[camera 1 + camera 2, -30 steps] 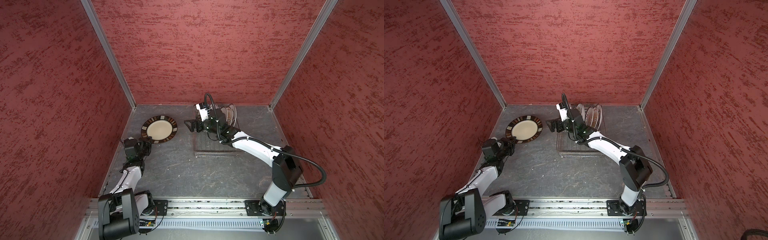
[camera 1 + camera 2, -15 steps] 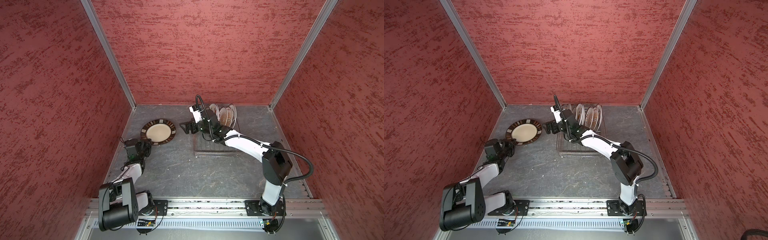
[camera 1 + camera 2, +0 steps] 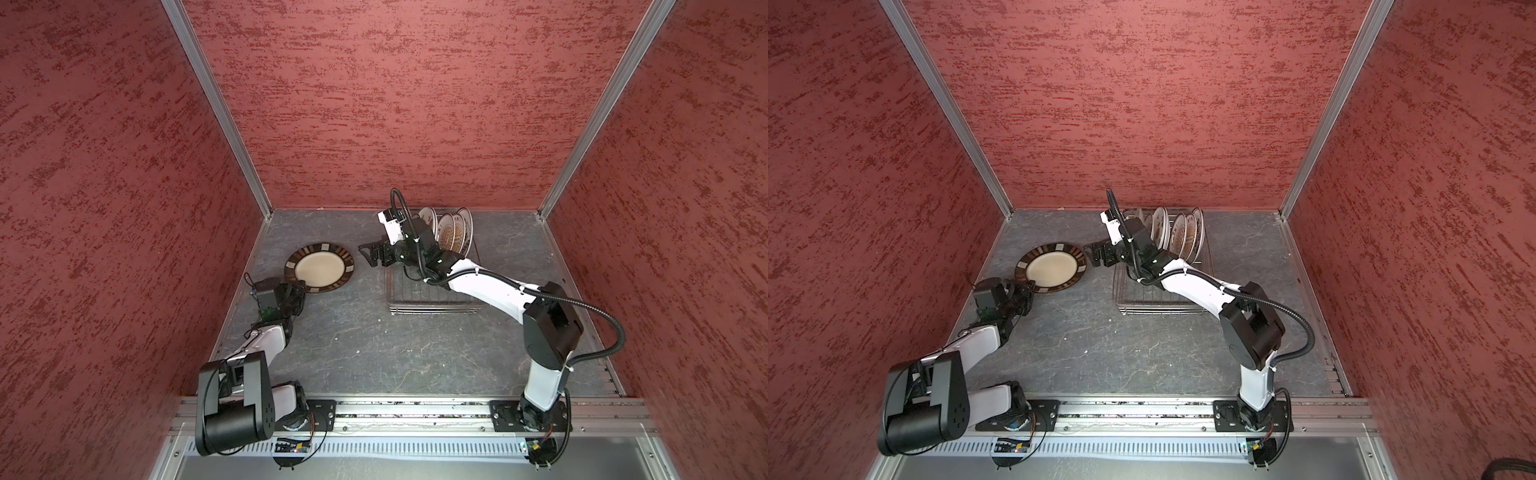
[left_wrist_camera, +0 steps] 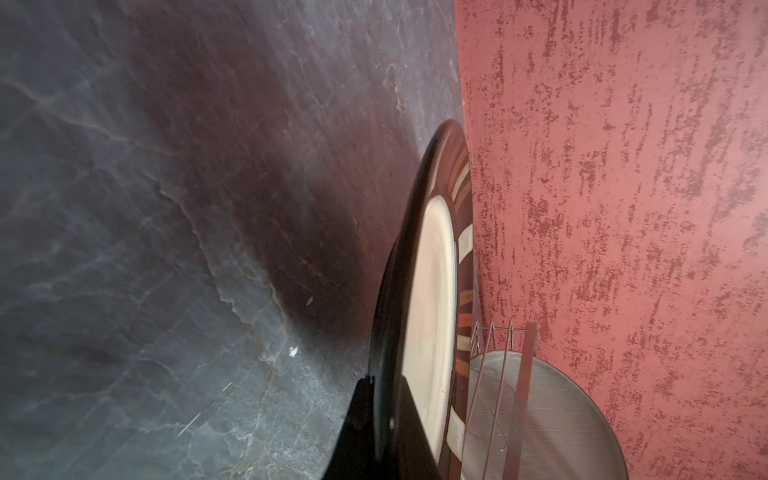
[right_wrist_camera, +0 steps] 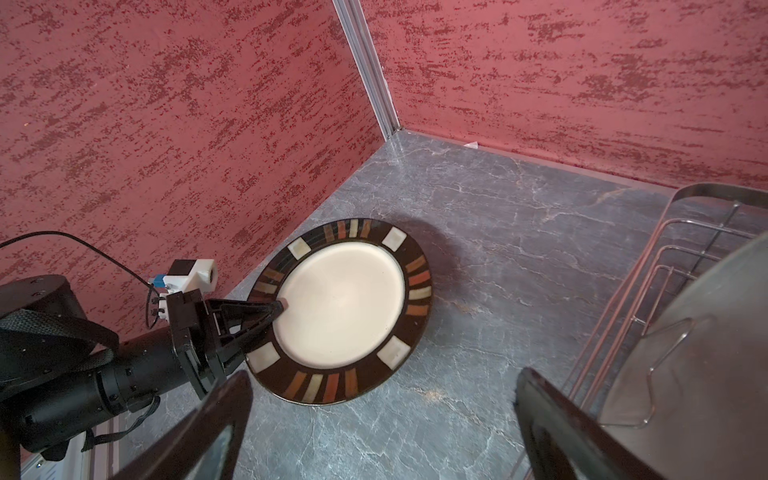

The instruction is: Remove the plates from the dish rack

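The dish rack (image 3: 428, 297) holds several plates (image 3: 455, 232) standing upright at its far end. Left of the rack, the dark-rimmed plate (image 3: 320, 268) has its near rim pinched by the left gripper (image 3: 303, 287). The right gripper (image 3: 371, 257) hangs at the rack's left edge, jaws spread wide, empty.

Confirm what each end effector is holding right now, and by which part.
Left end effector is shut on the dark-rimmed plate, pinching it at the patterned rim. Right end effector is open, holding nothing.
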You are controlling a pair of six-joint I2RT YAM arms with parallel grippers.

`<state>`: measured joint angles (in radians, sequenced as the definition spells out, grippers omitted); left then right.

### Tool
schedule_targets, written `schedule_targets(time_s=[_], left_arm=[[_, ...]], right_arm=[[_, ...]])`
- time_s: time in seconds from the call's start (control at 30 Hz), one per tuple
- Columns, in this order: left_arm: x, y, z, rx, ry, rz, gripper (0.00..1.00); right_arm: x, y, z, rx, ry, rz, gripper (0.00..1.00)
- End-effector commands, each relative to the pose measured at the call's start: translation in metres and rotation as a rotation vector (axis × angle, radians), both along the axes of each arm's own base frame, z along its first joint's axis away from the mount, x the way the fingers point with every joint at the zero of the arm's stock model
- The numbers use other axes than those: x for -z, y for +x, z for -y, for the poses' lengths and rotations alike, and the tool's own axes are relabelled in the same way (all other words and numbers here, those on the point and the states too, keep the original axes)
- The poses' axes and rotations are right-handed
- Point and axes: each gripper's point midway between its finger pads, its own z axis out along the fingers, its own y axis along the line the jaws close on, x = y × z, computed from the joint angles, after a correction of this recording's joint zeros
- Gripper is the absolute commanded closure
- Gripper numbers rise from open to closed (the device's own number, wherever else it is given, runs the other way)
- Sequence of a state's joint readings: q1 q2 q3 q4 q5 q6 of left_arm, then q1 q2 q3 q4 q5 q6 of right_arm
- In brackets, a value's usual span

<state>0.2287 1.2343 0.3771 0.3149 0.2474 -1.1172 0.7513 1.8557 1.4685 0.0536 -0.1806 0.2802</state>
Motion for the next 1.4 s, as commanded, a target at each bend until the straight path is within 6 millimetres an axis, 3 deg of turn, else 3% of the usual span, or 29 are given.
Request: schedule_targets(time_s=[0.0, 0.4, 0.6, 0.9, 1.03, 1.37], left_arm=[[-0.051, 0.015, -0.008, -0.026, 0.095, 0.17, 0.99], [-0.043, 0.021, -0.014, -0.048, 0.119, 0.131, 0.95], [-0.023, 0.035, -0.029, -0.082, 0.116, 0.083, 0.94], [-0.009, 0.041, -0.035, -0.096, 0.158, 0.033, 0.8], [0.009, 0.051, -0.038, -0.079, 0.123, 0.006, 0.79], [0.008, 0.05, -0.043, -0.094, 0.178, -0.028, 0.67]], right_arm=[[-0.002, 0.003, -0.007, -0.004, 0.01, 0.018, 0.01], [0.011, 0.005, -0.019, -0.024, 0.012, -0.003, 0.01], [0.016, 0.006, -0.02, -0.025, 0.009, -0.013, 0.01], [0.018, 0.007, -0.021, -0.026, 0.004, -0.006, 0.01], [0.019, 0.008, -0.025, -0.037, 0.009, -0.016, 0.01], [0.012, 0.005, -0.025, -0.038, 0.031, -0.035, 0.01]])
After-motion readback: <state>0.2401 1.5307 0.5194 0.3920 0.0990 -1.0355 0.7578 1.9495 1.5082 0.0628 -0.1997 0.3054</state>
